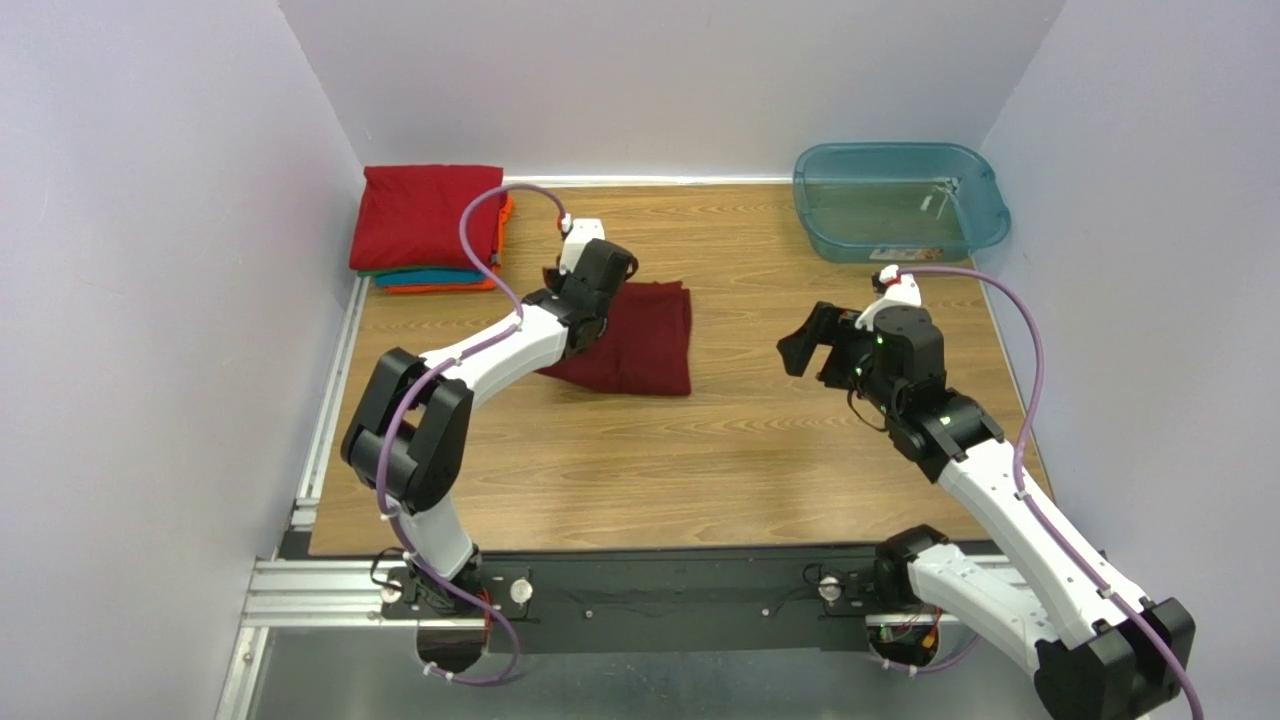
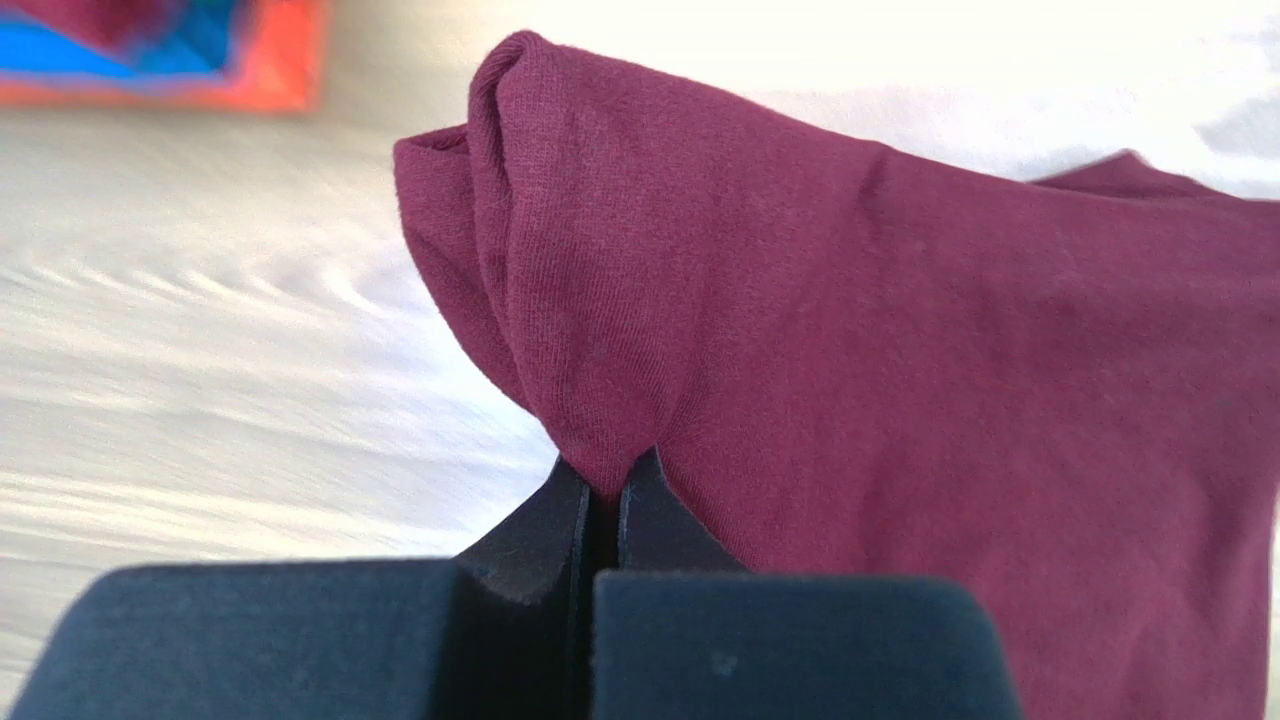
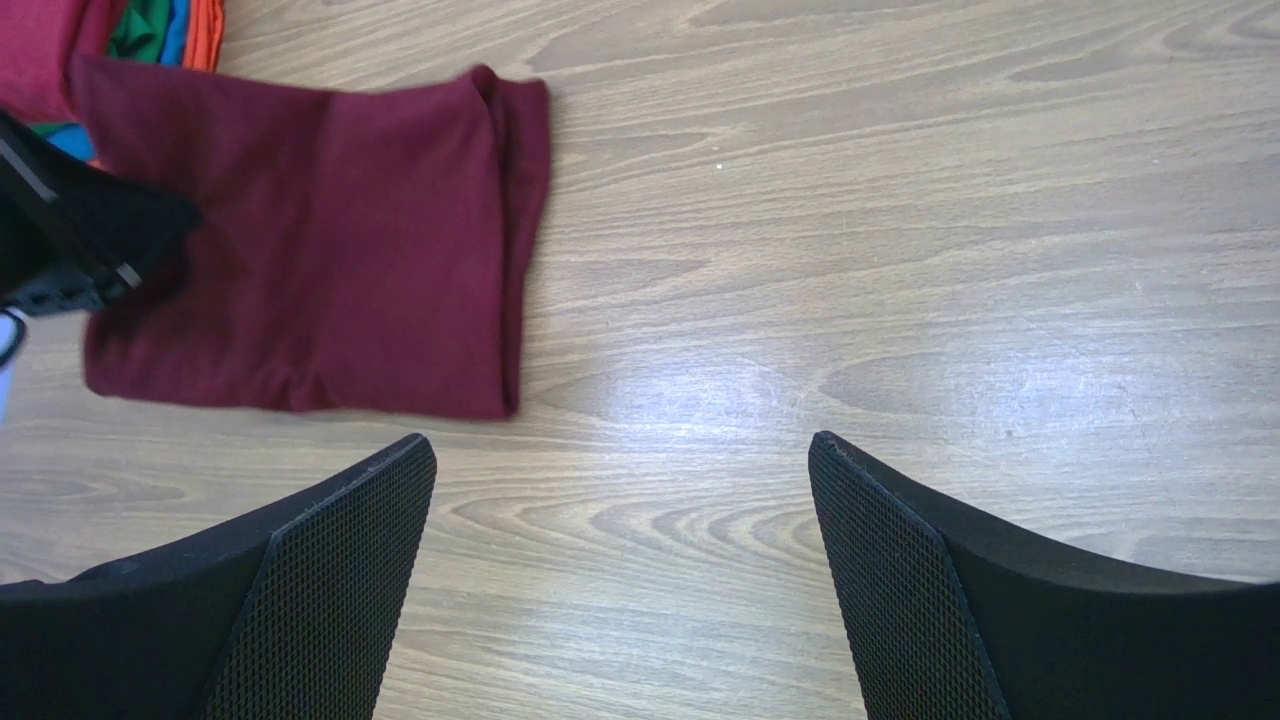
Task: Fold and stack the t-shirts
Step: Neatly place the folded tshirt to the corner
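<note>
Fingers: left fingers [image 2: 529,543] pressed together on the pinched middle of the maroon t-shirt's left edge, the cloth rising from the tips in a small peak; right fingers [image 3: 323,578] spread wide with nothing between them, over bare counter [image 3: 902,225].
Shirt location: mid-counter, folded to a rough rectangle, near but apart from the stack of folded t-shirts [image 1: 425,218] in the far left corner.
Stack: red on top, teal and orange edges showing beneath.
Handling, judged: light, limp cloth with no stiffness; it will drape and sag from any single hold, and the folded layers may slide or fall open when lifted.
Where to hold, judged: at a corner or folded edge, through all layers; a second hold at the opposite corner would keep the fold flat.
Hidden: left arm [image 1: 481,360] covers the shirt's left part from above; how many layers the pinch takes cannot be told.
Hard to make out: stack blurred and cut off in the left wrist view; small item inside the tub [image 1: 899,203] unidentifiable.
</note>
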You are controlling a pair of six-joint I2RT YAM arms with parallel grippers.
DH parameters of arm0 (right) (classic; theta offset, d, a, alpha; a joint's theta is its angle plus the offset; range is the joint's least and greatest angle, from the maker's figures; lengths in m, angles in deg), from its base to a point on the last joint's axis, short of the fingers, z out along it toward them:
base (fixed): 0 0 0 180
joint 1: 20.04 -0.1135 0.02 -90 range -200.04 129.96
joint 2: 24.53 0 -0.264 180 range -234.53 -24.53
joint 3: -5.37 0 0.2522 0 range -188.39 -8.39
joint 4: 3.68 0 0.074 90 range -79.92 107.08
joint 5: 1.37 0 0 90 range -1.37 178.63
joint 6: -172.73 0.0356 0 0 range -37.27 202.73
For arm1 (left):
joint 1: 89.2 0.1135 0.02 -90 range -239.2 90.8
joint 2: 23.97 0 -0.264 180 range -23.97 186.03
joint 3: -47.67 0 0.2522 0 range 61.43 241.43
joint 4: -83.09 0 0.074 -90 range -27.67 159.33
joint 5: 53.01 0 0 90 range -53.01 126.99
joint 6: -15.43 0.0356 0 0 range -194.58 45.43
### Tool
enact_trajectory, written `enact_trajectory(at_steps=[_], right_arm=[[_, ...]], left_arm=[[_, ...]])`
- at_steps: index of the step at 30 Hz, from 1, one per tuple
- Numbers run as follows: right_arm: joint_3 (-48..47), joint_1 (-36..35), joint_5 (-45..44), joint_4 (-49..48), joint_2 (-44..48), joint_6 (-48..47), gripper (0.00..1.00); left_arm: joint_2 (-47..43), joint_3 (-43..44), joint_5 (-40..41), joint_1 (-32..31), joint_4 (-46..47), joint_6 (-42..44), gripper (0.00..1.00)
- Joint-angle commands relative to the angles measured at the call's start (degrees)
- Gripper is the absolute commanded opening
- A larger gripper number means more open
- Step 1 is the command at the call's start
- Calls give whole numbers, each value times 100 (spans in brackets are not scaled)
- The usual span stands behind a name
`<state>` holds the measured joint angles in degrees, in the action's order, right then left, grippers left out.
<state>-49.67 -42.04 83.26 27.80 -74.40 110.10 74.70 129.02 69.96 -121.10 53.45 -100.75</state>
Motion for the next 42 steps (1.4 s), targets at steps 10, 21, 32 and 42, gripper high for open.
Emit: enact_trajectory(at_steps=[10,21,32,42], right_arm=[[76,20,-316,83,117,-66,100],[94,20,-509,83,74,-118,100],[58,20,-536,92,-120,-127,100],[32,20,-597,92,-234,-110,100]], left_arm=[[196,1018,1045,745,1402,3186,0],[784,2178,772,1379,1482,4577,0],[1101,3242,640,1590,938,5034,0],[943,4024,280,1599,147,4639,0]])
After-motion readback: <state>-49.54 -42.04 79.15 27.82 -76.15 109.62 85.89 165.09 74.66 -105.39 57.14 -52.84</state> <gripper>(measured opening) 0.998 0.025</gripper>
